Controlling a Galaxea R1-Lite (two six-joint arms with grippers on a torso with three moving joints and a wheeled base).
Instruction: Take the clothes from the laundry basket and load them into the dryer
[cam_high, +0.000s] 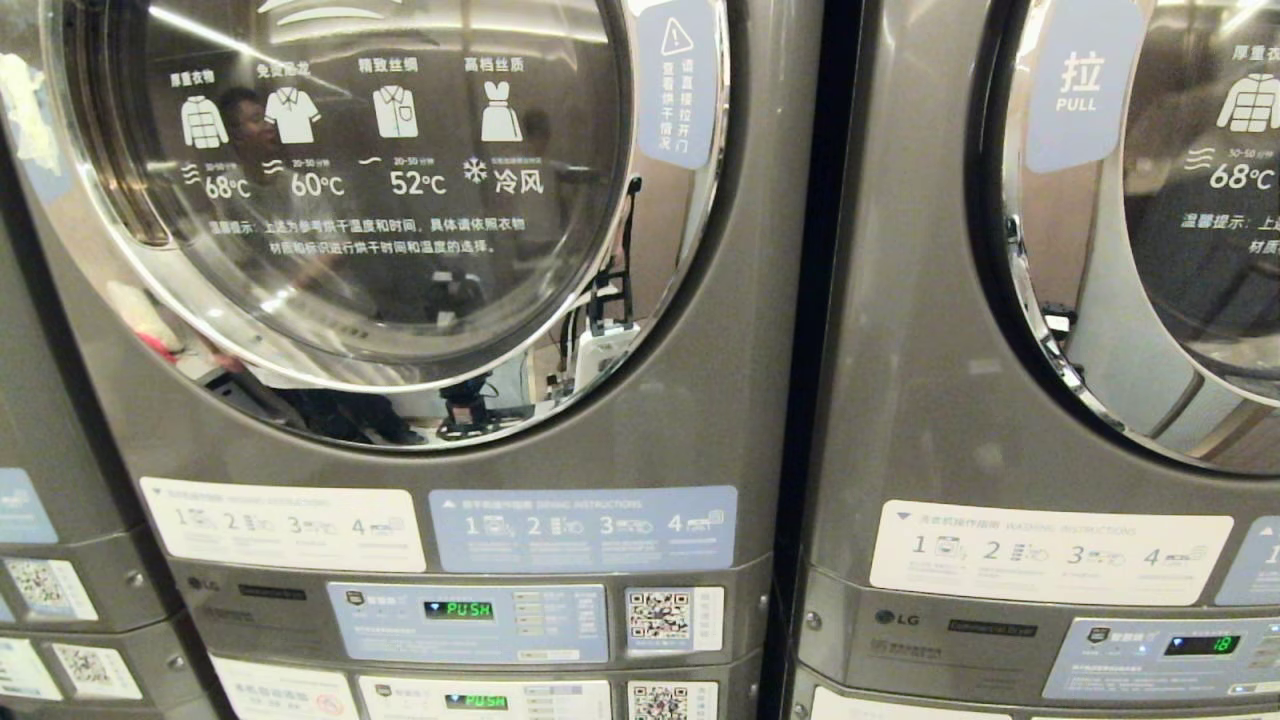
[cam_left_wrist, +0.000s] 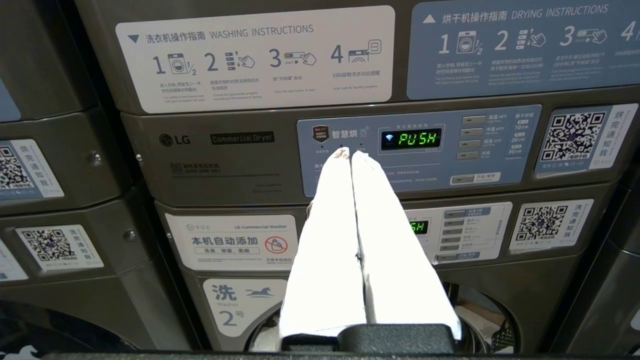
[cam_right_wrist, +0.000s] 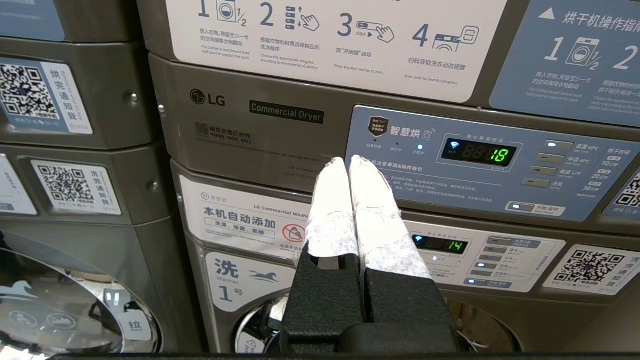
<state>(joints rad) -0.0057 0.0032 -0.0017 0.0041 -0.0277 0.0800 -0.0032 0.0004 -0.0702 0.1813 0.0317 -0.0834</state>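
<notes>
Two grey LG dryers fill the head view. The left dryer (cam_high: 740, 420) has its round glass door (cam_high: 380, 200) shut, and its panel (cam_left_wrist: 417, 145) reads PUSH. My left gripper (cam_left_wrist: 351, 154) is shut and empty, its white-wrapped fingers pointing at that panel. My right gripper (cam_right_wrist: 348, 161) is also shut and empty, in front of the right dryer's panel (cam_right_wrist: 480, 155), which shows 18. Neither arm appears in the head view. The clothes and the laundry basket are out of view.
The right dryer (cam_high: 920, 400) has a PULL label (cam_high: 1078, 80) on its door. Washers sit under both dryers (cam_left_wrist: 230, 245) (cam_right_wrist: 240, 220), with round doors low down. Another machine stack (cam_high: 60, 560) stands at far left. A person is reflected in the left door glass (cam_high: 245, 120).
</notes>
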